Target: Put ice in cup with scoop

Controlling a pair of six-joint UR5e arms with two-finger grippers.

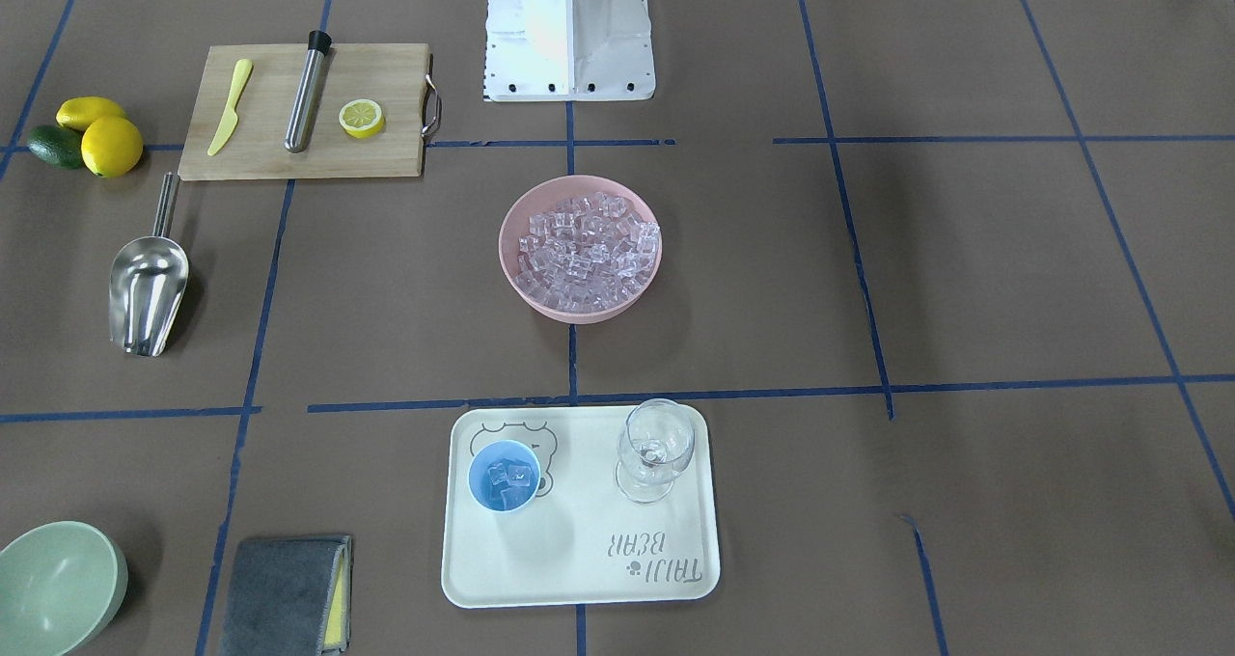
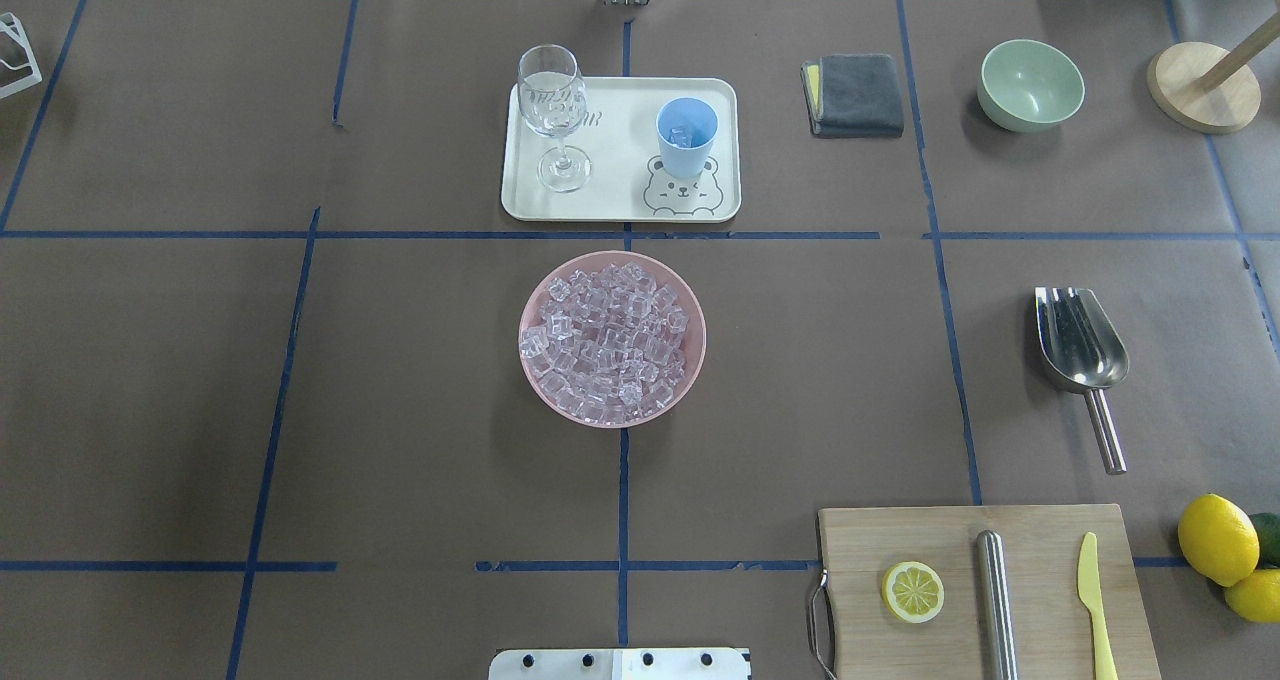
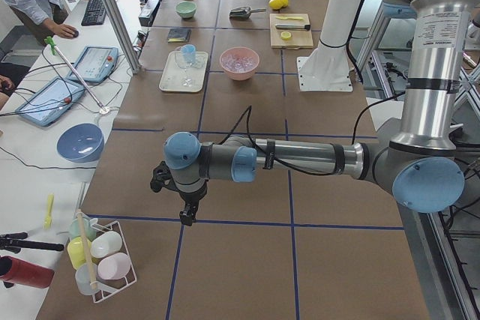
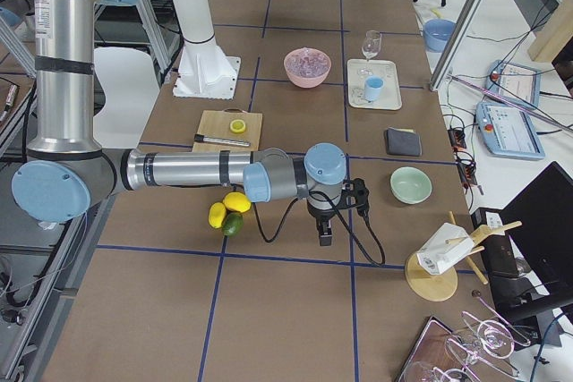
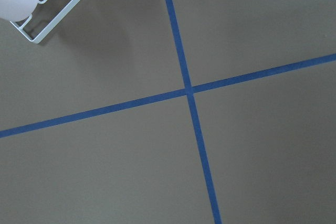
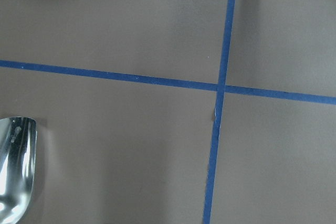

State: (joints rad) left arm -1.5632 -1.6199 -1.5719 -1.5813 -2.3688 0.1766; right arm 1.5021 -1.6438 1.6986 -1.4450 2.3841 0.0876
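Scoop: probably best gripped mid-handle by right gripper, dug shallow into ice, carried level to cup. Jaws, both arms: open or closed, unclear.

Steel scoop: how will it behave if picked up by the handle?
Likely stiff: the scoop looks like polished steel. Probably slippery, since the handle is thin, round and shiny. Its wide bowl probably outweighs the handle, so it may tip bowl-down.
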